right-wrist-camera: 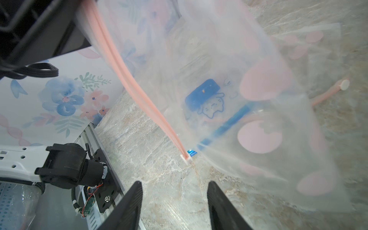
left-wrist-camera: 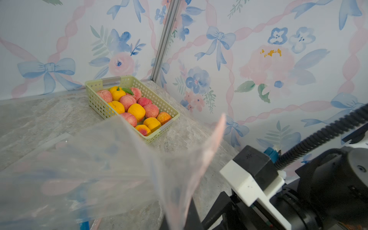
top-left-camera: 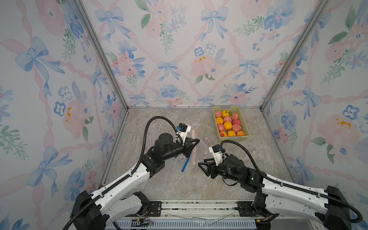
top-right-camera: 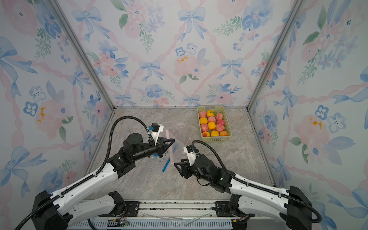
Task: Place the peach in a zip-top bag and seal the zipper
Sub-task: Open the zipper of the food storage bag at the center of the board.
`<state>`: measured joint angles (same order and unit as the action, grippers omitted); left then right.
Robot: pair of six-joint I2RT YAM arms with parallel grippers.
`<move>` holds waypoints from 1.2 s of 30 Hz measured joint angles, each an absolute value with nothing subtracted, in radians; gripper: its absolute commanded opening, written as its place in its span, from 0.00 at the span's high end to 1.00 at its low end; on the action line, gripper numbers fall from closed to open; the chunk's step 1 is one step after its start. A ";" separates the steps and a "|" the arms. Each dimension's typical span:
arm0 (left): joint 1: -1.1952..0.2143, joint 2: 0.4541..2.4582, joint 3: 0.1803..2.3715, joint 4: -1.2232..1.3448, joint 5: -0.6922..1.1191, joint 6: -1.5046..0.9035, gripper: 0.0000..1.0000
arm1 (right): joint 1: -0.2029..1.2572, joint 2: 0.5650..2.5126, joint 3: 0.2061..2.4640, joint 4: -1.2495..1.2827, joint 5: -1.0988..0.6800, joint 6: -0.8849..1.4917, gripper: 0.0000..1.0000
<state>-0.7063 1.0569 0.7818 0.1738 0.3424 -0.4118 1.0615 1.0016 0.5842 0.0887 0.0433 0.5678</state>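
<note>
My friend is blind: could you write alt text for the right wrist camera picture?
A clear zip-top bag with a pink zipper strip is held up over a marble table by the left claw. The right claw stands open and empty before it.

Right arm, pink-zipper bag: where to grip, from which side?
Likely best: pinch the pink zipper strip near its low white end, from where the right gripper sits, open jaws straddling it. Left gripper pins the upper end, so the strip hangs straight.
</note>
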 measured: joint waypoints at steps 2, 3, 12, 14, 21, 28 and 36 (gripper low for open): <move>-0.693 1.060 0.782 0.174 0.392 -0.429 1.00 | 1.059 1.024 0.607 0.103 0.026 0.553 0.47; -0.687 1.060 0.782 0.174 0.413 -0.434 1.00 | 1.051 1.026 0.610 0.115 0.016 0.550 0.48; -0.661 1.079 0.782 0.178 0.572 -0.496 1.00 | 0.968 0.995 0.587 0.228 -0.118 0.565 0.46; -0.661 1.093 0.782 0.179 0.590 -0.509 1.00 | 0.968 0.993 0.587 0.239 -0.140 0.566 0.46; -0.661 1.121 0.782 0.194 0.639 -0.549 1.00 | 0.968 1.002 0.587 0.255 -0.169 0.566 0.52; -0.654 1.123 0.782 0.197 0.664 -0.559 1.00 | 0.953 1.003 0.570 0.287 -0.193 0.569 0.65; -0.651 1.122 0.782 0.204 0.674 -0.562 1.00 | 0.920 0.997 0.540 0.339 -0.255 0.585 0.72</move>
